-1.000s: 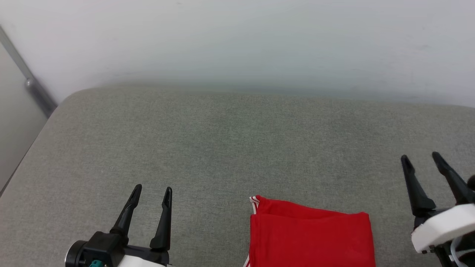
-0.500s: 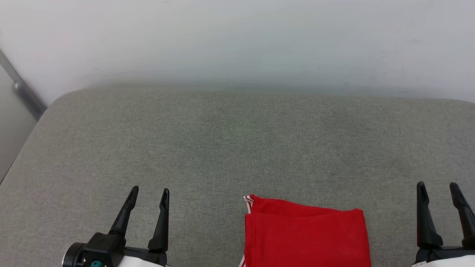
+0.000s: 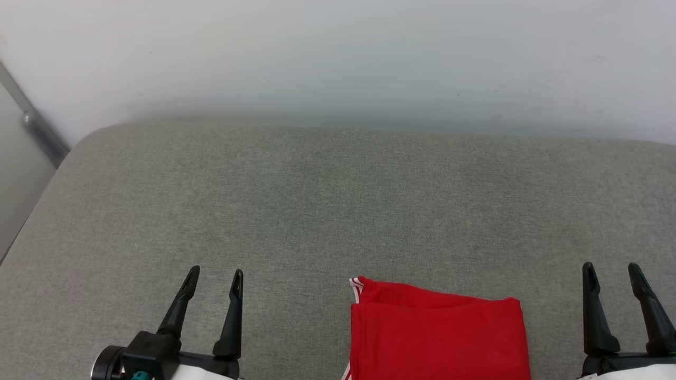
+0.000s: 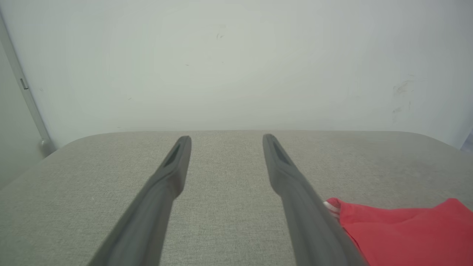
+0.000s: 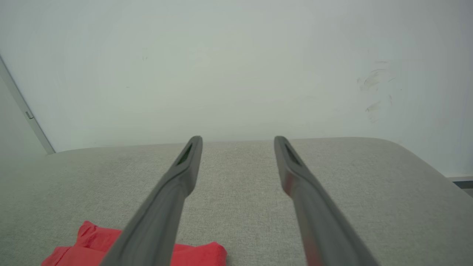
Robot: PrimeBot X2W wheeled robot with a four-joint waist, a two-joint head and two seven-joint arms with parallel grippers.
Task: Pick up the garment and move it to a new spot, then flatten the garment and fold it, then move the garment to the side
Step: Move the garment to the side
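Far left: grey metal strip (image 3: pixel 33 125) slanting down the white wall (image 3: pixel 338 53). Left gripper (image 3: pixel 216 272) at lower left, fingers spread apart, gripping nothing, over the grey fabric surface (image 3: pixel 338 200); it doesn't touch the fabric. The garment (image 3: pixel 438 338) is right of centre at the bottom edge. It's red, folded into a neat rectangle, plain side up, with red-white striped trim showing at its far left corner, and its near part is cut off by the frame. It lies flat on the surface between both grippers, touching neither. Right gripper (image 3: pixel 610 266) at lower right, fingers also apart, empty, just beside the garment's right edge.
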